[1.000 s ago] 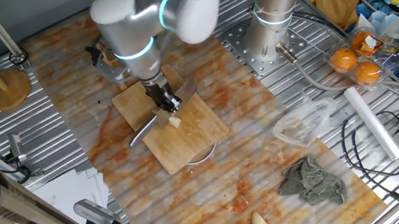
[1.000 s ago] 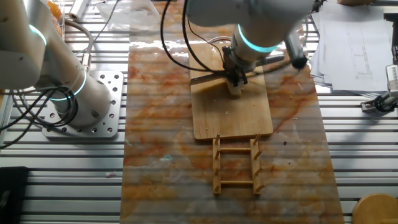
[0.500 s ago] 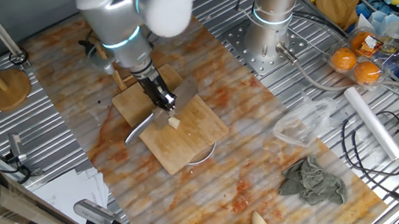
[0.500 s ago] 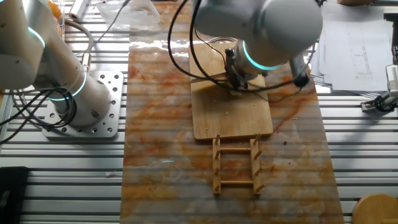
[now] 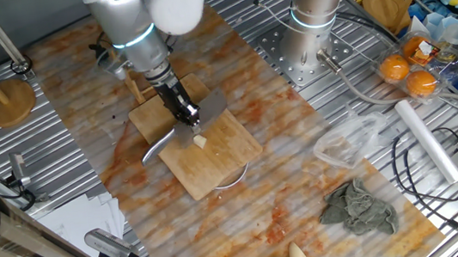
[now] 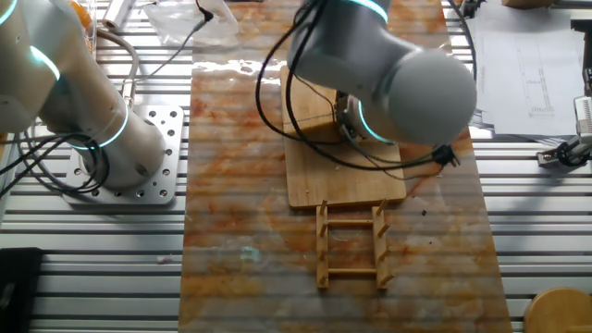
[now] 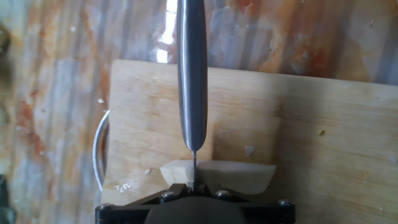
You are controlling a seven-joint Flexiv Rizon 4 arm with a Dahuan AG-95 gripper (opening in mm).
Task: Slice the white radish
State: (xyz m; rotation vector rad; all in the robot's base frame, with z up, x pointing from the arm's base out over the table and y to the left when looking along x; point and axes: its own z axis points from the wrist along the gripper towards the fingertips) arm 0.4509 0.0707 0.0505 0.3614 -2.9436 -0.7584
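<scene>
**Q:** Sweeping from the left of your fixed view, what do you have?

**A:** At far left you have a wooden stand (image 5: 2, 92) on the metal table (image 5: 62, 178), then papers (image 5: 67, 229) at the lower left. Next comes the marbled mat (image 5: 294, 169), and on it the cutting board (image 5: 201, 149). Your gripper (image 5: 189, 116) is low over that board, holding a knife (image 5: 179, 127) whose handle curves off to the left.

**Q:** Where is the white radish?

**A:** The white radish (image 5: 200, 139) lies on the board just below the gripper. In the hand view you see it as a pale chunk (image 7: 217, 176) lying across the board (image 7: 323, 143), with the knife (image 7: 191, 74) edge-on above it and its blade meeting the piece near its left part.

**Q:** And the jaws?

**A:** They are clamped on the knife; the other fixed view hides them behind the arm.

**Q:** Any containers to the right?

**A:** Past the second arm's base (image 5: 309, 37) you have a clear plastic tray (image 5: 411, 60) holding two orange fruits (image 5: 395, 67). Nearer you, a crumpled clear bag (image 5: 348, 145) lies on the mat; what is inside it you cannot tell. Just below it sits a grey cloth (image 5: 359, 207), and a white roll (image 5: 428, 140) lies to its right.
</scene>
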